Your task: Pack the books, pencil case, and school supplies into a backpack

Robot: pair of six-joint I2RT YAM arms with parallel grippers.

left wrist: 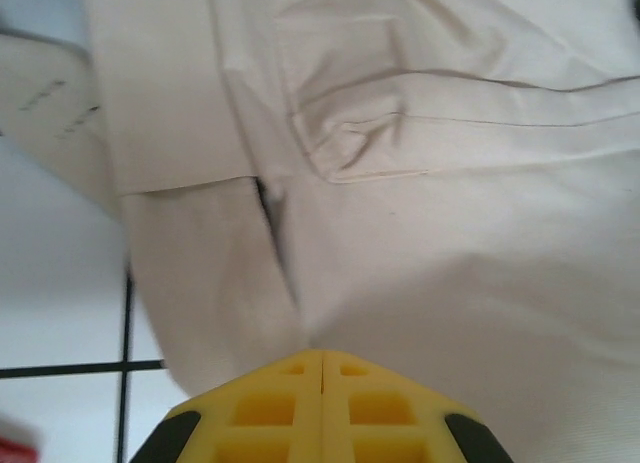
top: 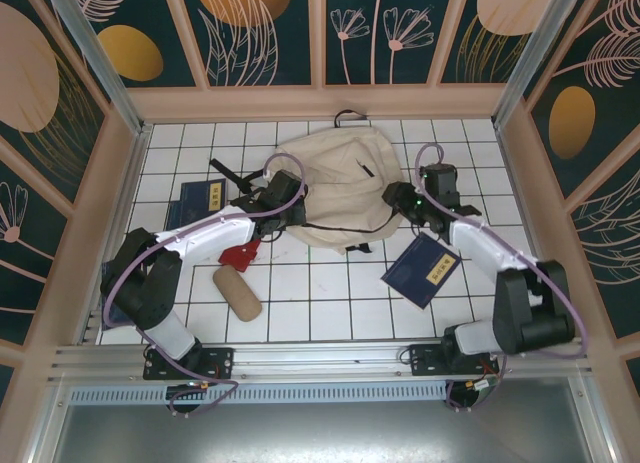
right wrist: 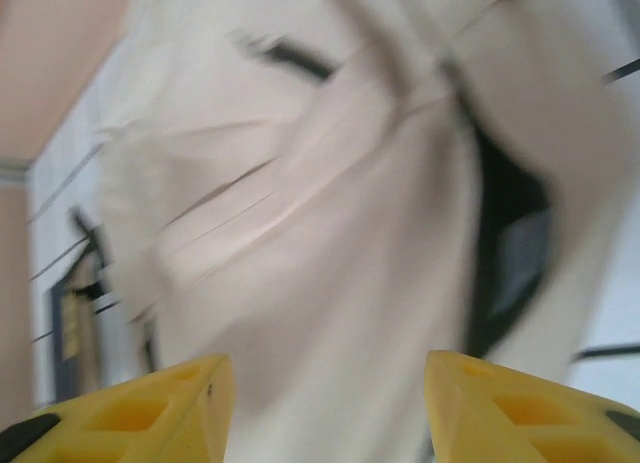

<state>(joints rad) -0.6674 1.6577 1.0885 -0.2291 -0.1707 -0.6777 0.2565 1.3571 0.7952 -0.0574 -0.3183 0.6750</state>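
Note:
The beige backpack lies flat at the back middle of the tiled floor. At its left edge my left gripper is shut, and in the left wrist view the left gripper pinches a ridge of the backpack cloth at its tips. My right gripper stands open at the bag's right edge, with the backpack fabric blurred between its fingers. One navy book lies to the right and another book to the left, partly under the left arm. The red square and tan pencil case lie in front.
Black straps trail off the bag's left side and a black handle loop sits at its top. A dark opening shows in the bag in the right wrist view. Wooden walls enclose the floor.

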